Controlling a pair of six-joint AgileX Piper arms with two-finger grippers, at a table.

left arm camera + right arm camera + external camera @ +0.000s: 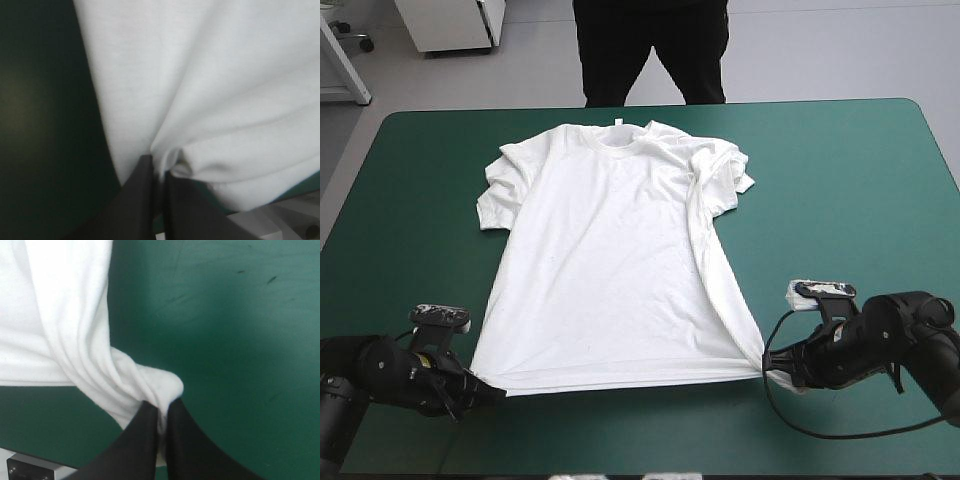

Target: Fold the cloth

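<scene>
High view, looking down on the T-shirt (610, 270): spread nearly flat on the teal-green tabletop (840, 200), collar toward the far edge, hem toward the robot, right side rucked into a long ridge. Left claw (495, 393) all but closed, pinching the near-left hem corner; right claw (765, 362) likewise on the near-right corner. Probably gripped so to lay the hem out flat. No brand, label or writing readable anywhere.
</scene>
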